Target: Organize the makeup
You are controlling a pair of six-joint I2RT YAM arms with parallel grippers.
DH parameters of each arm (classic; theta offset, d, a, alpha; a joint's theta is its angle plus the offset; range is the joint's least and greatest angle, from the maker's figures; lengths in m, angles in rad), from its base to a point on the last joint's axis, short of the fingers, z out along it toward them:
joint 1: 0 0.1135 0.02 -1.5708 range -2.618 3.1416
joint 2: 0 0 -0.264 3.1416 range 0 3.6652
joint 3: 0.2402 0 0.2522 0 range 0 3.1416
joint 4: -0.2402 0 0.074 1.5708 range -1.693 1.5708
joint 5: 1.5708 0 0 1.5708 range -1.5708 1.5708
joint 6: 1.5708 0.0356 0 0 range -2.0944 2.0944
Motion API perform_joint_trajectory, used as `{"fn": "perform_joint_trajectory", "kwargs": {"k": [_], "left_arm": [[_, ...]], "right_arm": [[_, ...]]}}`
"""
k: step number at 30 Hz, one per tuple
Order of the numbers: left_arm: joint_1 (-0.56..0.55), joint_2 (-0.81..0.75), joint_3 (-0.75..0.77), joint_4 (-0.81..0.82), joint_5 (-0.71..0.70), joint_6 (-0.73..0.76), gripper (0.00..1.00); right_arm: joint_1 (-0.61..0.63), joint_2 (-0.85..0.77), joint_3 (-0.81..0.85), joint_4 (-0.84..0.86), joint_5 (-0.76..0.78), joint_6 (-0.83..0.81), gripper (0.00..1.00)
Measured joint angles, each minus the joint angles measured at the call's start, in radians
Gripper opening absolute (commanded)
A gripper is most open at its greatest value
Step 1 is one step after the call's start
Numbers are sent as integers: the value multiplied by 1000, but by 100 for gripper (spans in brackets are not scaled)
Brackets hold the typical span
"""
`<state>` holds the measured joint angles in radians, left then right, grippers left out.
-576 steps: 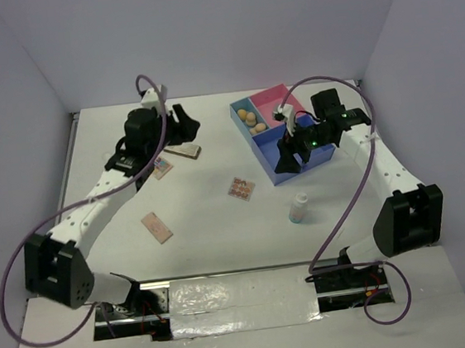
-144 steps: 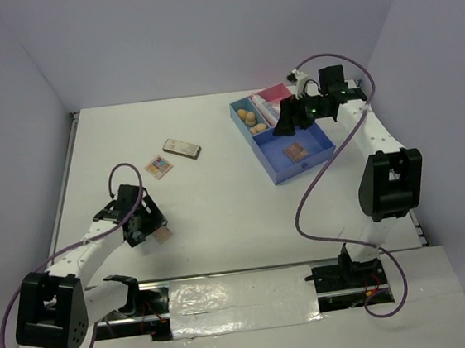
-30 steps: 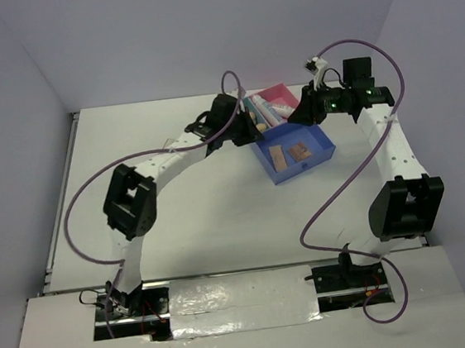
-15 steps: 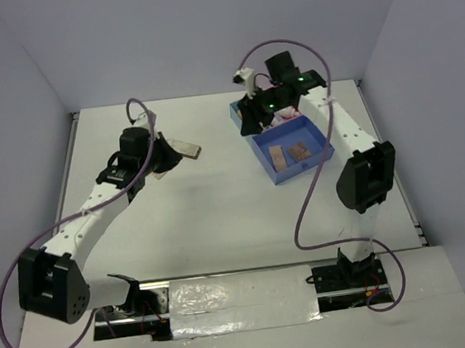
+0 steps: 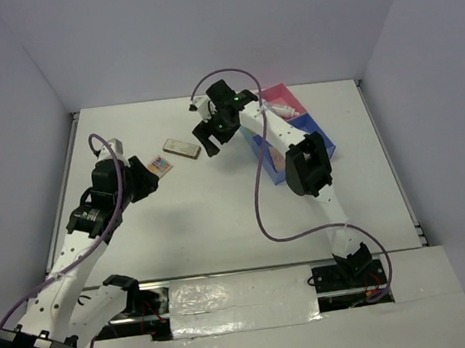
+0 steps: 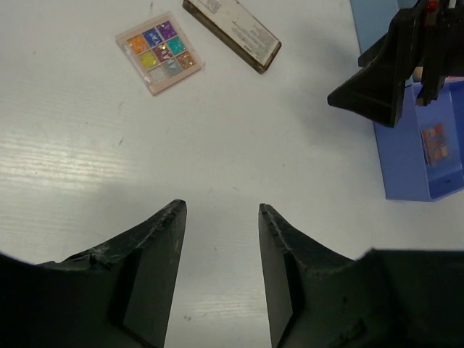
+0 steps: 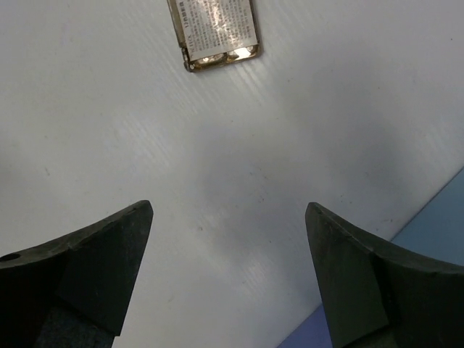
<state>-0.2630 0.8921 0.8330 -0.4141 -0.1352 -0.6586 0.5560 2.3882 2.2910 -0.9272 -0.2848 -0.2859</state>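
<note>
Overhead coverage is taken first. The left hand (image 5: 143, 181) is seen left of centre, just beside the multicolour palette (image 5: 161, 166), which lies flat on the white desk (image 5: 220, 217). The brown-gold palette (image 5: 182, 148) is found just up and right of it, and the right hand (image 5: 209, 131) is held by that palette's right end. The blue-and-pink tray (image 5: 327, 143) is placed at the upper right, partly covered by the right arm; a small white bottle (image 5: 283, 112) is seen in its pink compartment.

From the left wrist, the left hand (image 6: 221, 217) is shown partly open, with only bare desk between its fingers (image 6: 156, 243). Both palettes are seen apart from it at the upper left, and a small palette (image 6: 437, 143) lies in the tray's blue compartment at the right edge.

From the right wrist, the right hand (image 7: 228, 210) is shown spread wide and holding nothing. The brown-gold palette (image 7: 215, 29) is seen at the top edge, clear of the fingers (image 7: 109, 246).
</note>
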Motion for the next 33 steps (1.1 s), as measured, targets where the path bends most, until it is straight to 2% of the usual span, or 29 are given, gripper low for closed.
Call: {"fn": "perform_joint_trajectory", "kwargs": {"k": [4,18,21,22,23,24,25,26,27,28,29,30,31,32,33], "left_arm": [[0,-45,-41,-45,-18,-32,58],[1,-4,-63,-80,-17,-85,60],[1,11,-63,-72,-17,-103,57],[1,24,-63,-63,-17,-109,53],[1,46,-62,-48,-18,-121,30],[1,71,-59,-36,-18,-139,15],[1,109,-53,-24,-23,-156,6],[1,151,-41,-17,-27,-169,5],[1,206,-22,-11,-29,-185,4],[1,250,-3,-3,-29,-189,5],[1,303,24,2,-27,-199,10],[1,358,63,3,-24,-208,15],[1,412,105,14,-22,-213,21],[1,469,155,19,-18,-217,36],[2,523,205,26,-16,-221,43]], "right_arm": [[9,65,67,22,20,10,100],[49,142,119,148,-5,-53,99],[64,135,95,211,-3,-64,95],[69,115,38,262,-4,-64,91],[70,92,-16,287,-6,-66,89],[69,62,-77,310,-13,-66,80],[64,40,-119,326,-20,-68,75],[56,16,-161,344,-32,-69,70],[46,-9,-195,354,-48,-70,63],[31,-39,-226,364,-66,-77,60],[14,-71,-255,375,-89,-81,58],[-2,-105,-277,382,-105,-87,51],[-17,-147,-303,403,-121,-100,47],[-35,-205,-344,431,-132,-114,36],[-50,-256,-378,449,-138,-131,30]]}}
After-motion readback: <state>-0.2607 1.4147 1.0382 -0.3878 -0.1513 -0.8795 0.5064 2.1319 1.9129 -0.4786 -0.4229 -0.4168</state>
